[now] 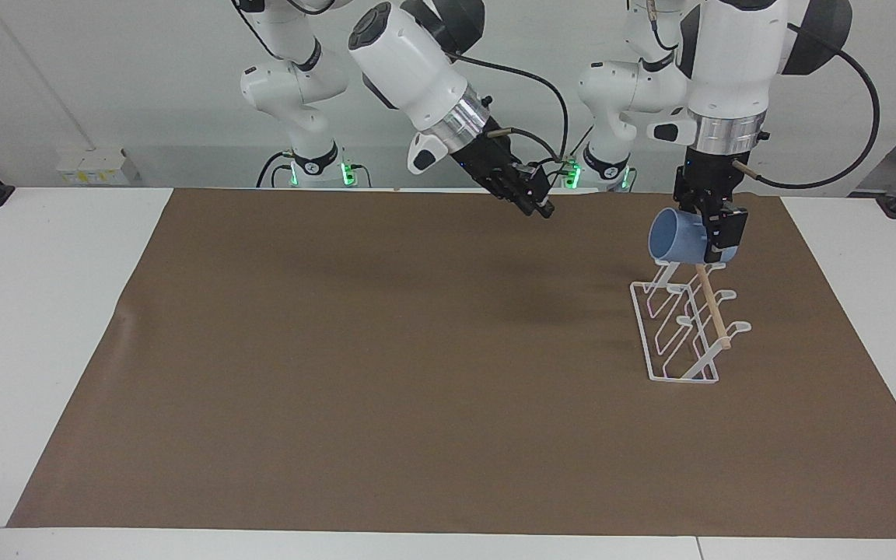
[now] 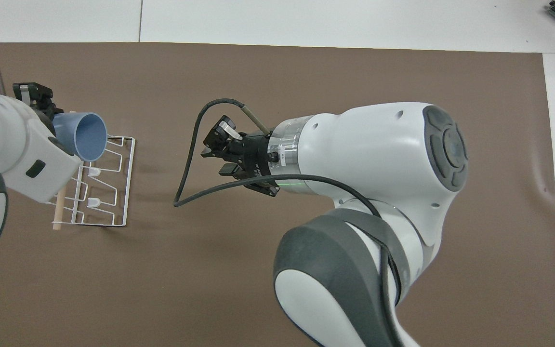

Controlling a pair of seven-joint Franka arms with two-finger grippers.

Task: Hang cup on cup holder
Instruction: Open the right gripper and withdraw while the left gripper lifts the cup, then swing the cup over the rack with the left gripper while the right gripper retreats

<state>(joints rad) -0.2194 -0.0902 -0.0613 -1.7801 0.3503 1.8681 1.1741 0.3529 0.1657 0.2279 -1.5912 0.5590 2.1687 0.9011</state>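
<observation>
- The left gripper grips the cup by its base, mouth sideways, over the cup holder.
- The cup likely handles as light, stiff and smooth; hold it near the base.
- The right gripper is empty, fingers apart.
- The prong beneath the cup is hidden.

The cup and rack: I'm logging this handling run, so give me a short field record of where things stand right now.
cup: light-blue tumbler, held on its side above the rack's end farthest from the robots
holder: left pincer, shut on the cup
cup holder: white wire rack with a wooden dowel, upright on the brown mat, no cup on it
right pincer: holds nothing, up over the middle of the mat
task: cup not yet hung
</observation>
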